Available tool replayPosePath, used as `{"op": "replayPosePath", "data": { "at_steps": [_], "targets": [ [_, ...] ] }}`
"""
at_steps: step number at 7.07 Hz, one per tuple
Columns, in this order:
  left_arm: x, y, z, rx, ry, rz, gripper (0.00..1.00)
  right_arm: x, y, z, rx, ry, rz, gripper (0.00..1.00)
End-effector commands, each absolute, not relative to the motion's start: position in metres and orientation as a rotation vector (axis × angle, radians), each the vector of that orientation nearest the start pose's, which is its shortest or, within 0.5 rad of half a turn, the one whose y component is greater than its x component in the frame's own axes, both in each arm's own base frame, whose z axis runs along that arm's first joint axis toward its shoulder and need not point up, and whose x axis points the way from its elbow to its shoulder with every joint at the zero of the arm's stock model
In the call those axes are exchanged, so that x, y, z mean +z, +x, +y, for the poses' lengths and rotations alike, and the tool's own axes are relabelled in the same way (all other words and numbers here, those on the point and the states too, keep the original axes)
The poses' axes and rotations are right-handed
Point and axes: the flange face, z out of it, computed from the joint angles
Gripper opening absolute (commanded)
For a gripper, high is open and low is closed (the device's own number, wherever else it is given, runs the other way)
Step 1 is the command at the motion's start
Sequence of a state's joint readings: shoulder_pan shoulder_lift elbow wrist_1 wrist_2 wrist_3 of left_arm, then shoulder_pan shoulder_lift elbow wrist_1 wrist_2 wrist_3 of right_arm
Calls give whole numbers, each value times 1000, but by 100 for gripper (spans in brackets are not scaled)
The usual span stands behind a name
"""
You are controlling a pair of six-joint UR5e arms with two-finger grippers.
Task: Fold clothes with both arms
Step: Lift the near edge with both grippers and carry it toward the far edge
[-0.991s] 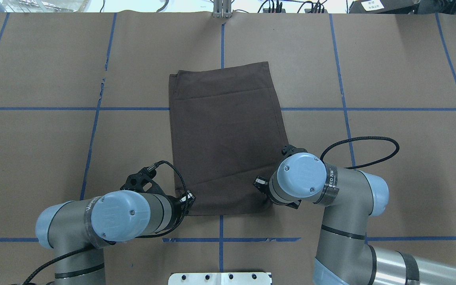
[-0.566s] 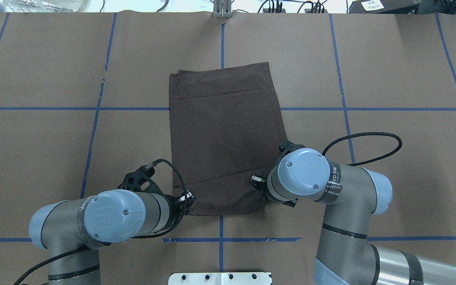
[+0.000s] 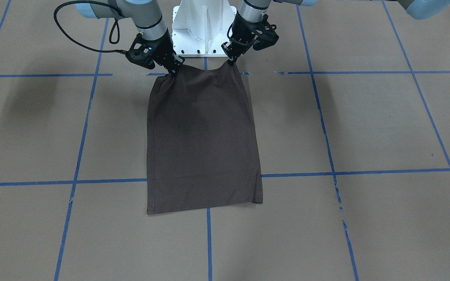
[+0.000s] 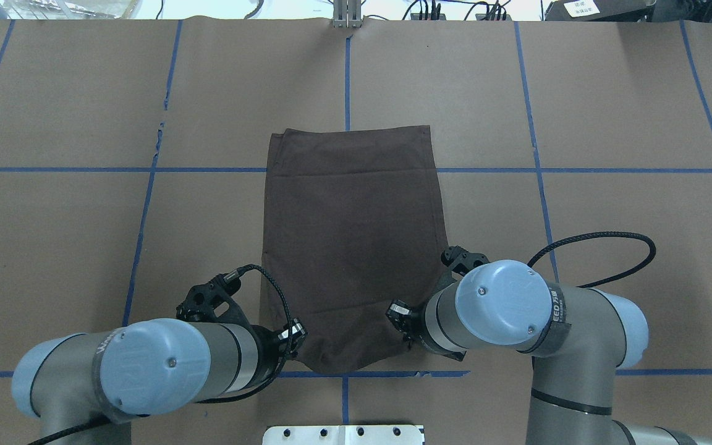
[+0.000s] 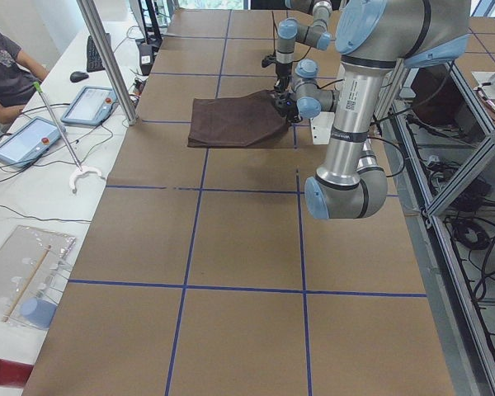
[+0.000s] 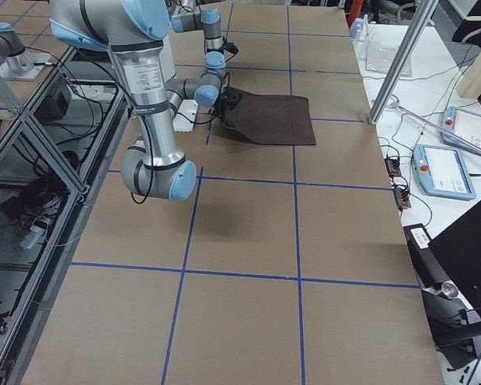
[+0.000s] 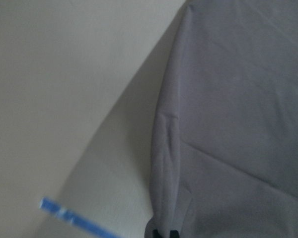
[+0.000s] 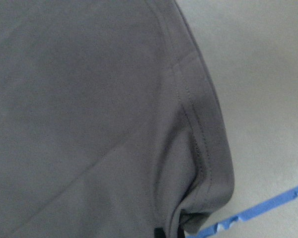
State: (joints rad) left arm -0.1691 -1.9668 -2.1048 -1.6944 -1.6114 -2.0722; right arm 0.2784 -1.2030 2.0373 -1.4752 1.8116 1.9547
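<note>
Two corners pinched

Two sets of fingers clench cloth: the left fingers (image 3: 231, 58) and right fingers (image 3: 171, 67) each grip a corner of the dark brown T-shirt (image 3: 203, 144), on its edge nearest the white pedestal (image 3: 205, 27). That edge sags between them, raised. The rest lies flat on the counter (image 3: 346, 128), stretching away from the pedestal.

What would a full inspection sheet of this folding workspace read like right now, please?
Surface: table covered in brown paper with a blue tape grid.
Job's things: dark brown T-shirt, folded to a narrow rectangle, far end flat, near edge lifted at both corners.
Clutter: nothing seen.
Grippers: left hand and right hand each pinch one near corner of the T-shirt.
Cables: black left wrist cable and right wrist cable, each in a loop.
Surroundings: white pedestal; person seated at a side bench with tablets.
</note>
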Motion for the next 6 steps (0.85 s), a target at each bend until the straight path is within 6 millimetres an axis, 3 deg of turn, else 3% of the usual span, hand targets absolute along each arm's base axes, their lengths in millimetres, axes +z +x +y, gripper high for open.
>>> {"op": "replayPosePath", "data": {
  "at_steps": [1, 2, 3, 4, 6],
  "targets": [
    [185, 486, -187, -543, -244, 1050, 0, 246, -488, -239, 475, -325, -930, 0],
    [183, 485, -185, -535, -249, 1055, 0, 249, -492, -239, 468, -322, -923, 0],
    [178, 490, -182, -525, -257, 1061, 0, 254, -494, -265, 479, -278, -921, 0],
    [180, 484, -201, -558, -221, 1067, 0, 247, -492, -295, 491, -236, -937, 0],
    [186, 463, -272, -634, -123, 1072, 0, 238, -482, -367, 536, -196, -947, 0]
  ]
}}
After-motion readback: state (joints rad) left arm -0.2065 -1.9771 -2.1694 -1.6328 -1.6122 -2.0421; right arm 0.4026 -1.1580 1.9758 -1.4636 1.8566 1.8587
